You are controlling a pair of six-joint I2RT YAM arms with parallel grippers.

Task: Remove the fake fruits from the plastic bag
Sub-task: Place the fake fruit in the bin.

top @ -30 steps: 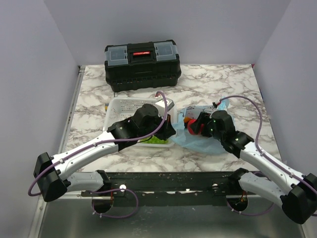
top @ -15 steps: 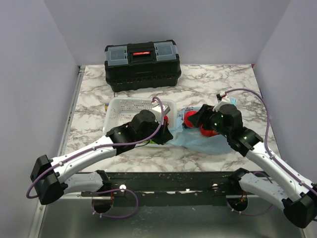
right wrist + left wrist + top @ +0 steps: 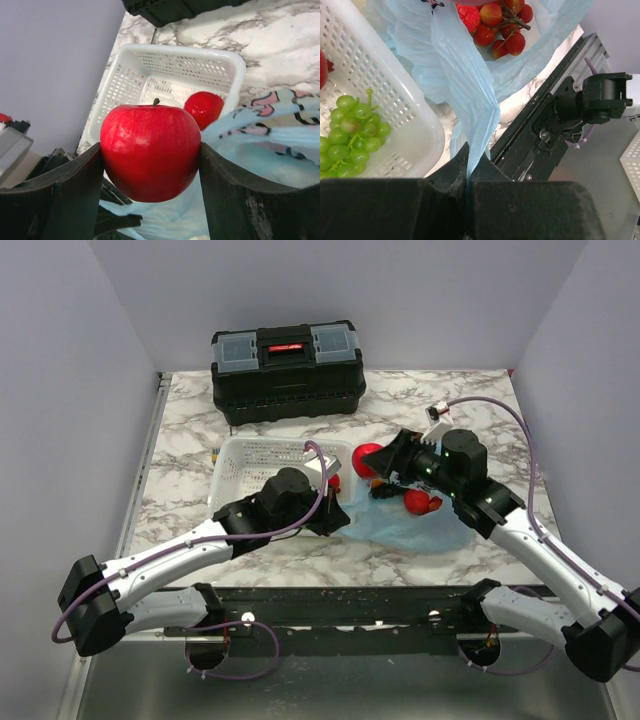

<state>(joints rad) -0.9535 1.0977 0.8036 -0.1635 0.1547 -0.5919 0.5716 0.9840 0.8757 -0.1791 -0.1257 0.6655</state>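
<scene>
We've got the right gripper (image 3: 151,175) clamped on the red apple (image 3: 369,458), held up over the far-left part of the plastic bag (image 3: 405,530), which lies mid-table toward the near edge. Our left gripper (image 3: 469,172) pinches a fold of the bag. Red berries (image 3: 502,27) lie inside it. The white basket (image 3: 250,455) presses against the bag's left side, holding green grapes (image 3: 355,130) and a red fruit (image 3: 202,107). A black toolbox (image 3: 287,373) stands at the far edge.

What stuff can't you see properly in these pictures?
Top view: the green grapes are hidden under the left arm.
Left wrist view: a red fruit in the white basket is cut off by the left edge.
Right wrist view: the red apple blocks part of the white basket.
Every view: the crumpled plastic bag hides anything under the red berries.
</scene>
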